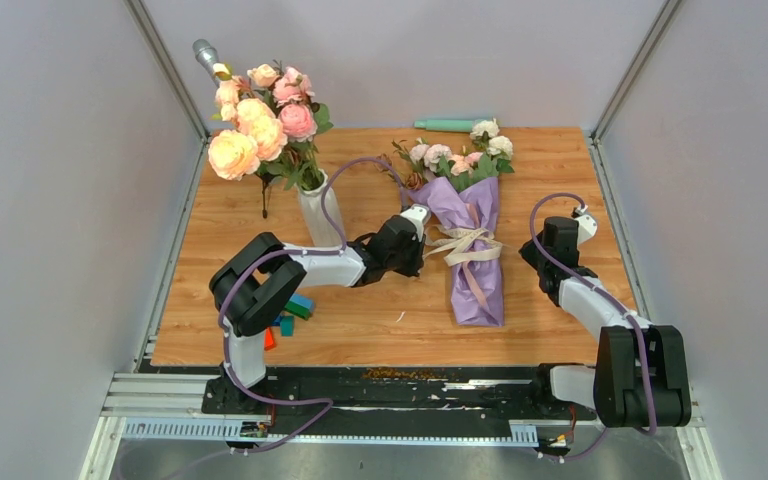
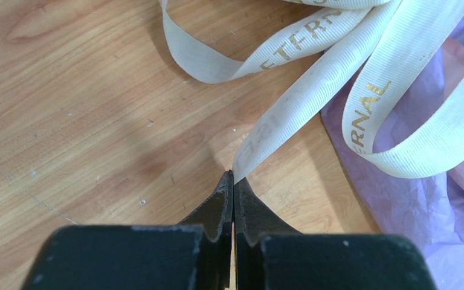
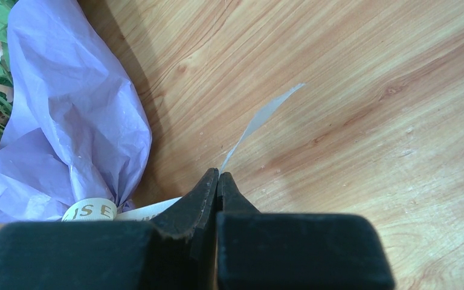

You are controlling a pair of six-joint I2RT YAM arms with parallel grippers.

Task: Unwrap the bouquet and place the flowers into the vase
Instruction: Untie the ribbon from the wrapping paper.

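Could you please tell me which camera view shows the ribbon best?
Left wrist: the ribbon fills it, lettering legible, one end pinched by the left gripper. Top external shows it small, tied round the bouquet; right wrist, only a short stretch.

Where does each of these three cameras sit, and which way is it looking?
Top: above, behind; looks down on table, left arm, right arm.
Left wrist: rides the left arm, faces its shut left tool pinching the ribbon.
Right wrist: rides the right arm, faces its shut right tool, also on ribbon.
Shared: ribbon, lilac bouquet.
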